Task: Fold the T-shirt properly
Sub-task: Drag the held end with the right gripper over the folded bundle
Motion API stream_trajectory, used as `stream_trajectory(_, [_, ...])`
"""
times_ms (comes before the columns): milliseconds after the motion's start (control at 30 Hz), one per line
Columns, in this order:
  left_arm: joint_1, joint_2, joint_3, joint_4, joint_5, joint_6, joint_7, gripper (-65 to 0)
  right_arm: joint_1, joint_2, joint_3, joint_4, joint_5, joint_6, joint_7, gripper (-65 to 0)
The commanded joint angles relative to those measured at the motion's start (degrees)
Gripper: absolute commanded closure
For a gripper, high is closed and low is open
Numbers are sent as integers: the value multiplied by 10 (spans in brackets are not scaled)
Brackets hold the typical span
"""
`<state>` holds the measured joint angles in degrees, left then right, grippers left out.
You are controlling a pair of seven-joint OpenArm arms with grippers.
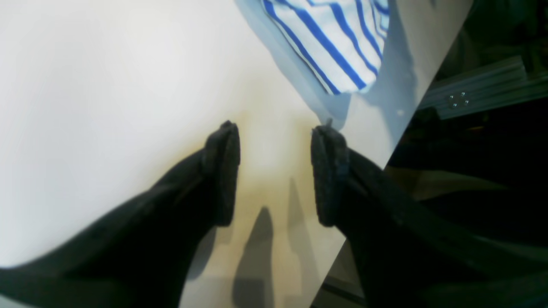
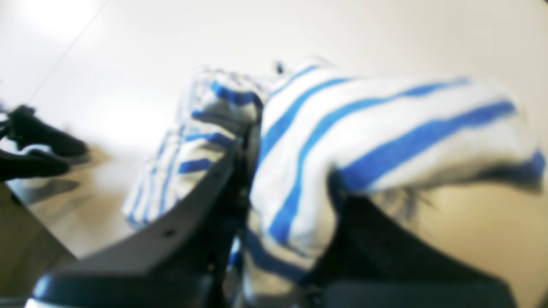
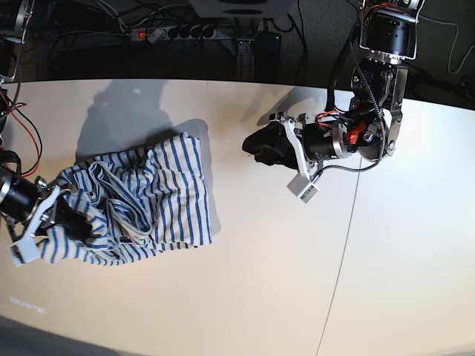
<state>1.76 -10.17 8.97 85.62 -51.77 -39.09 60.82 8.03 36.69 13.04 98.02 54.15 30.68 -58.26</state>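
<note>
I see the striped shirt [image 3: 141, 200] bunched on the table [image 3: 282, 297] at about nine o'clock in the base view. My right gripper [image 2: 291, 188] is clamped on its bunched edge. My left gripper [image 1: 274, 171] hangs with fingers apart, holding nothing, shirt at its one o'clock.

I'm looking at black padded fingers [image 1: 222, 171] on my left gripper [image 1: 276, 171] — white brackets, silver motor housings, red and black wires looping round the left arm [image 3: 349, 137], all fairly scruffy.
</note>
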Motion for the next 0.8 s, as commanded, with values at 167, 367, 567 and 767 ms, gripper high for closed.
stream_trajectory(167, [-8, 9, 23, -7, -9, -9, -26, -303, 66, -55, -135, 1, -106, 21, 26, 0])
stream_trajectory(367, [-8, 24, 23, -7, -7, -9, -25, -303, 74, -115, -238, -7, -195, 21, 24, 0])
stream_trajectory(567, [-8, 25, 23, -7, -7, -9, -25, -303, 74, -137, -307, -7, -256, 21, 34, 0])
stream_trajectory(767, [-8, 25, 23, -7, -7, -9, -25, -303, 74, -164, -311, -12, -273, 21, 41, -47])
